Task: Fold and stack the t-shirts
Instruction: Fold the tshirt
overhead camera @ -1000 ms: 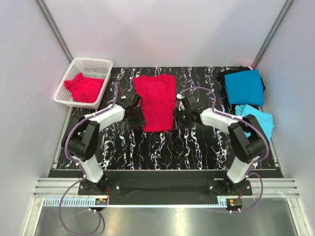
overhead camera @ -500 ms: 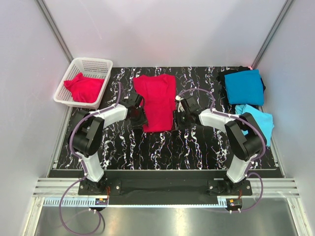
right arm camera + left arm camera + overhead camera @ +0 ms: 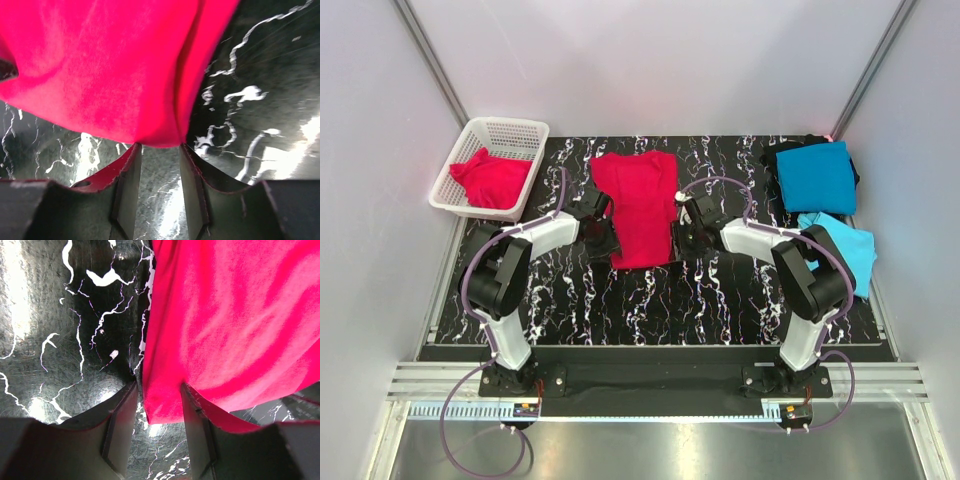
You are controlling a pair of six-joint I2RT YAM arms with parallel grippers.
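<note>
A crimson-red t-shirt (image 3: pixel 640 205), folded into a long rectangle, lies flat in the middle of the black marbled table (image 3: pixel 650 300). My left gripper (image 3: pixel 605 240) is open at its near-left corner. In the left wrist view that corner of the red cloth (image 3: pixel 220 315) lies between the spread fingers (image 3: pixel 120 430), with the gripper (image 3: pixel 159 410) not closed on it. My right gripper (image 3: pixel 682 238) is open at the near-right corner. In the right wrist view the gripper (image 3: pixel 159 155) has the red cloth's (image 3: pixel 110 65) edge just at its fingertips.
A white mesh basket (image 3: pixel 510 128) at the back left holds a crumpled red shirt (image 3: pixel 490 178). A folded teal-blue shirt (image 3: pixel 817 177) lies at the back right on dark cloth. A sky-blue shirt (image 3: pixel 845 245) lies just in front of it by the right edge.
Both grippers have moved inward to the near corners of the red shirt. The shirt itself has not moved.
</note>
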